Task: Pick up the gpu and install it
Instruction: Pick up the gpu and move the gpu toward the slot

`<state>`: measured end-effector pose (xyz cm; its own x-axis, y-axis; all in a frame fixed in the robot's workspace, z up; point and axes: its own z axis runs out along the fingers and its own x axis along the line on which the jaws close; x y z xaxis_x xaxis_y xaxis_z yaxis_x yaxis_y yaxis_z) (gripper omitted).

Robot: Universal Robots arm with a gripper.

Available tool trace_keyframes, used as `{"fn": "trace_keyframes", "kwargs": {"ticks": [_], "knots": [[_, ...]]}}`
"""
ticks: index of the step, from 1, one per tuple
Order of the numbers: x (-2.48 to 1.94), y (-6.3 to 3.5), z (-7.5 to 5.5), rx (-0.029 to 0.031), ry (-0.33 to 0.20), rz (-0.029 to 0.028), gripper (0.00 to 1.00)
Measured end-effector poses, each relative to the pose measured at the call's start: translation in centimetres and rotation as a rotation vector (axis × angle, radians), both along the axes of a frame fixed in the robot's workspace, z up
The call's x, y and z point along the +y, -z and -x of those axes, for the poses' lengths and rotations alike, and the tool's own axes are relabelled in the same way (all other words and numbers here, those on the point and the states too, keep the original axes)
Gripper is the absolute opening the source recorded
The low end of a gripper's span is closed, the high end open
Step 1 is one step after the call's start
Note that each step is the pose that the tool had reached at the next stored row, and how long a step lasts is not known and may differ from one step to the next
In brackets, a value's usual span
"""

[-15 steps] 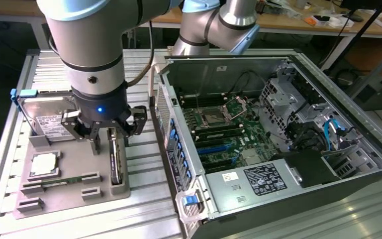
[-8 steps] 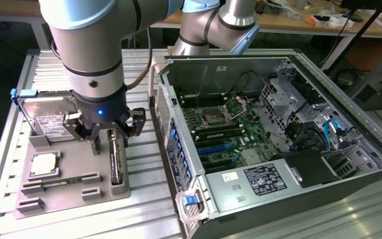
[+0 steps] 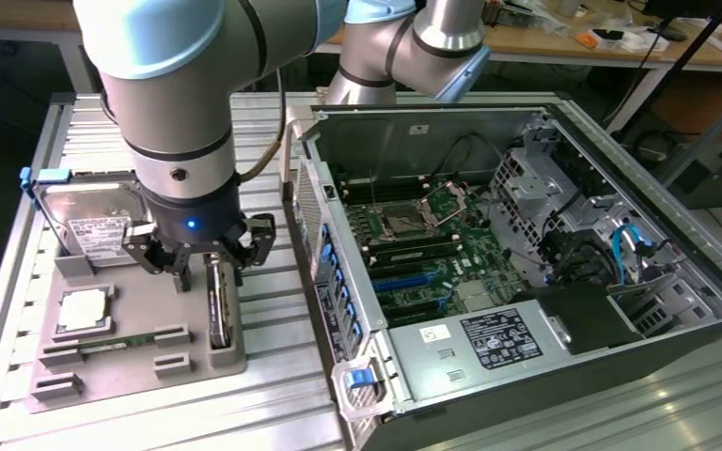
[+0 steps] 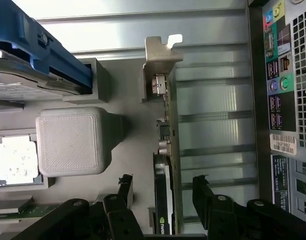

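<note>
The gpu [image 3: 219, 310] stands on its edge in a slot of the grey tray [image 3: 123, 376], at the tray's side nearest the computer case. In the wrist view the gpu [image 4: 166, 150] shows edge-on, a thin green board with a black fan housing and its silver end bracket [image 4: 160, 55] at the far end. My gripper [image 3: 208, 272] hangs over the card, away from its bracket end. It is open, and the black fingertips [image 4: 200, 187] of my gripper [image 4: 162, 185] stand one on each side of the card with a gap on both sides. Nothing is held.
The tray also carries a hard drive [image 3: 91, 221] with a blue frame, a CPU [image 3: 83, 310] and a RAM stick [image 3: 117, 343]. The open computer case [image 3: 662, 282] lies at the exterior view's right with its motherboard [image 3: 424, 254] exposed. The case's rear panel [image 4: 285, 100] runs close beside the card.
</note>
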<state>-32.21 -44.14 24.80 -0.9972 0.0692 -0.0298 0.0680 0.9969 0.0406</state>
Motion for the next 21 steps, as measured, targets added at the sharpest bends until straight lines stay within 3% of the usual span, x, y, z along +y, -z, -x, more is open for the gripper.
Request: {"fn": "trace_keyframes", "kwargs": {"ticks": [1, 4, 11, 13, 21], "knots": [[-0.07, 0.00, 0.0, 0.0000, 0.000, 0.0000, 0.45], [-0.25, 0.00, 0.0, 0.0000, 0.000, 0.0000, 0.27], [-0.51, 0.00, 0.0, 0.0000, 0.000, 0.0000, 0.27], [-1.17, 0.00, 0.0, 0.0000, 0.000, 0.0000, 0.27], [-1.28, 0.00, 0.0, 0.0000, 0.000, 0.0000, 0.27]]}}
